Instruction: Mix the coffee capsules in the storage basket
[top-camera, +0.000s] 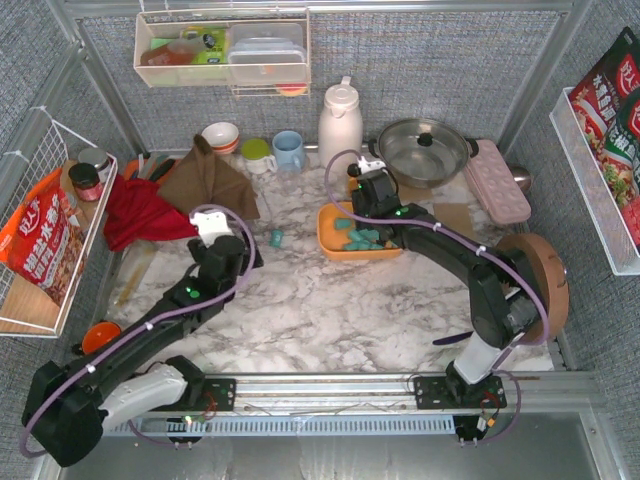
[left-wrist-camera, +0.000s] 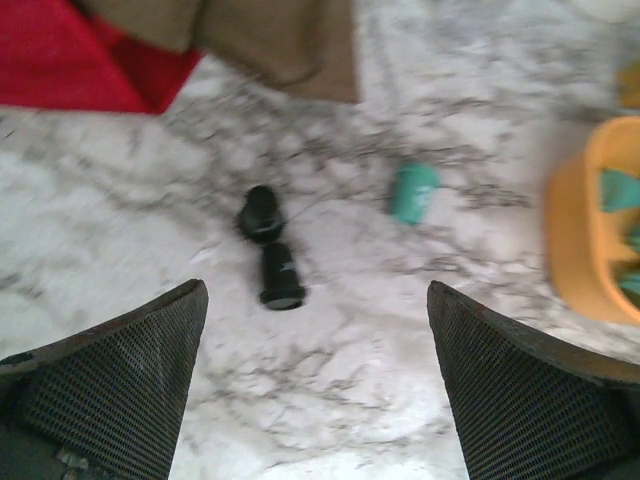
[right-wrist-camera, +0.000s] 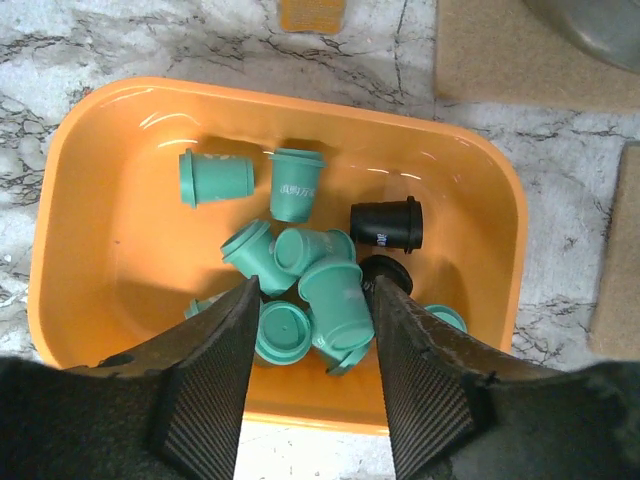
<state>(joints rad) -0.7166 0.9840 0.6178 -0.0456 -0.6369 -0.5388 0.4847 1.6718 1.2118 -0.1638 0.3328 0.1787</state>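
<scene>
Coffee capsules (right-wrist-camera: 300, 250): heaped mid storage basket (right-wrist-camera: 90, 200), directly under the right gripper (right-wrist-camera: 315, 288), whose fingers are parted astride a teal one, nothing clamped. Three stray capsules (left-wrist-camera: 280, 275) are found outside the basket's left wall, ahead of the left gripper (left-wrist-camera: 315, 290), which is spread wide and empty.

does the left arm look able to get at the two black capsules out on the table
Probably yes. The left gripper hangs open just short of the black capsules, which lie in the open on the marble table with nothing over them.
</scene>
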